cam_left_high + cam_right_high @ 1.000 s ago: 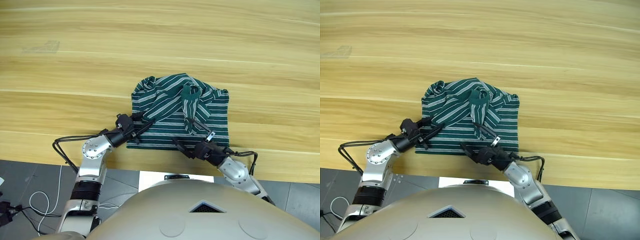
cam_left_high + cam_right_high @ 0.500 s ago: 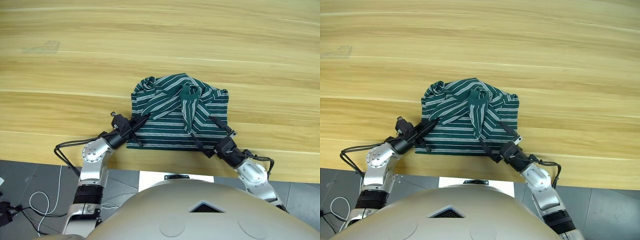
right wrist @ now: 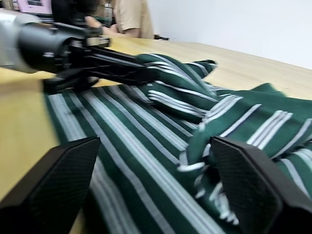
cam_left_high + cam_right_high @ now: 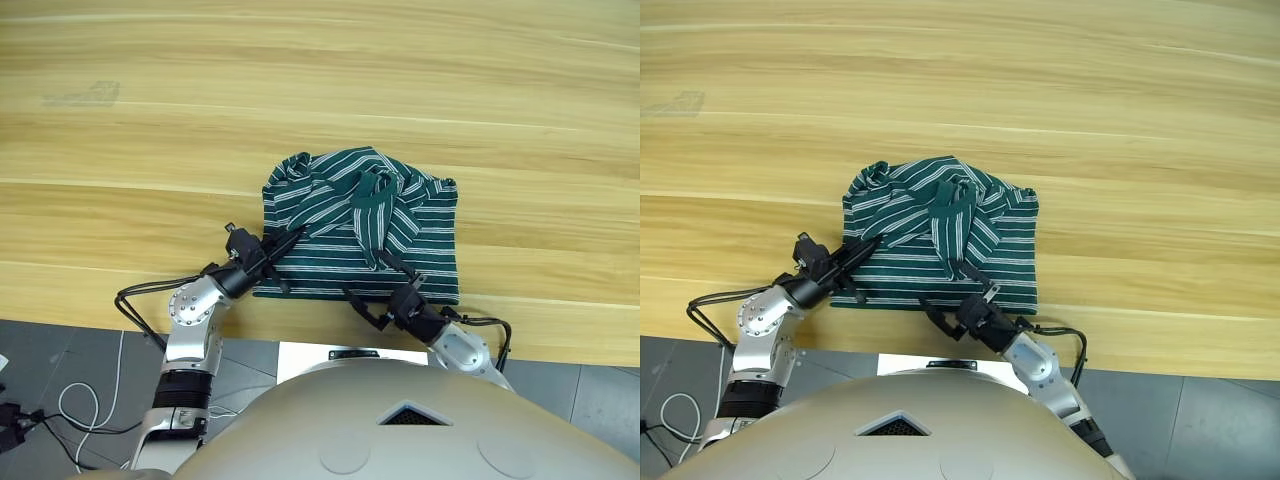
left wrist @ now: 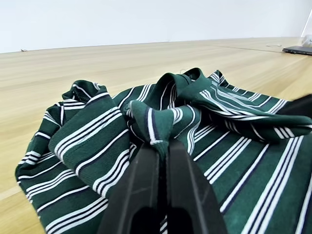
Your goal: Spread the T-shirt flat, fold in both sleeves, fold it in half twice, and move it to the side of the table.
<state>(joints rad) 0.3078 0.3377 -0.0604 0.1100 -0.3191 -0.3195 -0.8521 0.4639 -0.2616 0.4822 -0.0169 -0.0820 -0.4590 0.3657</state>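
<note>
Noting left pincer (image 4: 298,234) clamped on a T-shirt (image 4: 400,255) fold, right pincer (image 4: 366,277) wide at the lower hem; bunched cloth lies up-frame of both.

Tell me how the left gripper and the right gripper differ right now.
The left gripper is shut, pinching a raised fold of the T-shirt. The right gripper is open, fingers wide apart, gripping nothing. The left gripper sits over the shirt's left edge, while the right gripper sits at its near hem. Both are low over the wooden table, pointing in toward the shirt.
</note>
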